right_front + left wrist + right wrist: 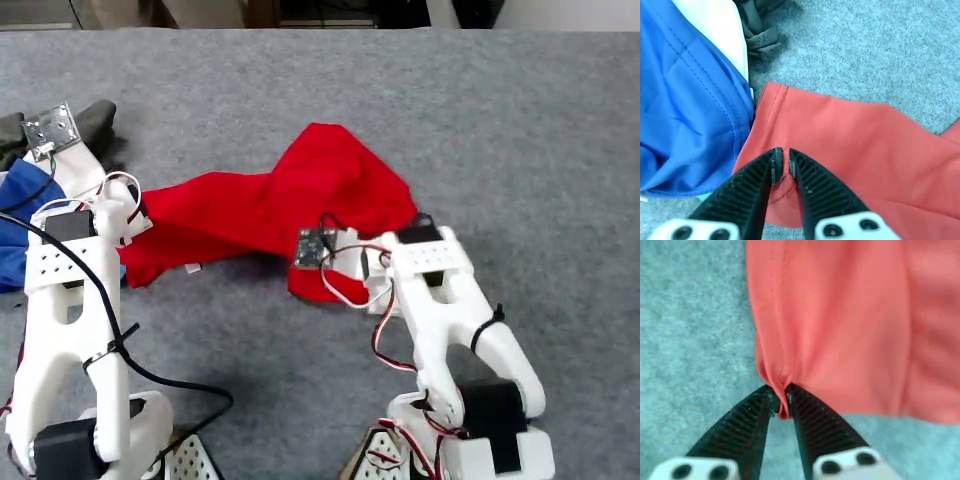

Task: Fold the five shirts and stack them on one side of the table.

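A red shirt (290, 200) lies crumpled across the middle of the grey table. My left gripper (782, 167) is shut on the red shirt (850, 145) near its sleeve hem, at the shirt's left end (135, 215). My right gripper (782, 402) is shut on a pinched fold at the edge of the red shirt (840, 325), at the shirt's near side (345, 270). A blue shirt (685, 100) lies beside the red sleeve, at the table's left edge (15, 215).
A white garment (715, 25) and a dark olive one (760, 35) lie by the blue shirt at the far left (95, 120). Bare grey table (520, 140) stretches to the right and behind the red shirt.
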Controlling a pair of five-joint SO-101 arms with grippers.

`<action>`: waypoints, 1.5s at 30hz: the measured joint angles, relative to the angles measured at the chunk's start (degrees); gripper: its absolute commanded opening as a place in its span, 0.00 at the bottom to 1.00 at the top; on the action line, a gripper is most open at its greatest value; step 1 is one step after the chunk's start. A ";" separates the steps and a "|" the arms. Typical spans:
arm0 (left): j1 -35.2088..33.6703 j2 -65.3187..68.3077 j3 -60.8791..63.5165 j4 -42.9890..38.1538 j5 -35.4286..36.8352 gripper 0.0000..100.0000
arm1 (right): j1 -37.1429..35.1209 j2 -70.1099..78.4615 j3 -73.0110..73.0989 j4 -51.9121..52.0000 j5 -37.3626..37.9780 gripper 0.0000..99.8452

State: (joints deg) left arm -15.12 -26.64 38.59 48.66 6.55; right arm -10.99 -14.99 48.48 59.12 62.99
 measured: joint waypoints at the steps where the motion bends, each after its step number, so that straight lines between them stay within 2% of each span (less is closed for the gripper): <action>1: 0.00 0.00 0.00 -0.18 0.00 0.02 | 0.00 -1.41 -1.67 1.67 -1.05 0.00; 4: 0.97 0.00 -0.62 -0.26 0.00 0.02 | 0.00 -7.47 -7.30 6.51 -5.01 0.00; 7: 3.96 -0.09 -4.66 3.34 0.00 0.02 | 0.00 -14.77 -14.15 10.90 -9.85 0.00; 12: 8.79 -0.09 -19.08 13.27 0.00 0.02 | 3.34 -27.43 -25.85 13.80 -16.70 0.00; 17: 10.55 -0.09 -36.22 22.24 -4.40 0.02 | 10.46 -35.52 -37.80 13.80 -20.22 0.00; 22: 10.64 -0.62 -53.89 31.38 -5.01 0.02 | 17.85 -38.59 -51.16 13.80 -21.36 0.00; 26: 14.68 -1.14 -66.73 38.24 -5.80 0.02 | 21.45 -39.30 -62.07 13.71 -21.36 0.00; 30: 18.64 -1.23 -79.30 45.54 -6.68 0.02 | 24.35 -39.38 -69.89 8.88 -21.36 0.00; 35: 19.43 -2.37 -92.48 51.16 -6.95 0.02 | 29.45 -39.65 -75.25 1.93 -21.36 0.00; 40: 19.52 -5.89 -95.91 51.60 -6.95 0.02 | 34.29 -39.65 -81.67 -0.26 -21.36 0.00; 45: 20.04 -12.84 -90.29 51.60 -7.12 0.02 | 35.34 -39.74 -84.57 2.55 -18.29 0.00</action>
State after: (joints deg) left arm 4.92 -39.47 -51.69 100.26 -0.57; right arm 24.35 -54.73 -36.09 61.67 44.70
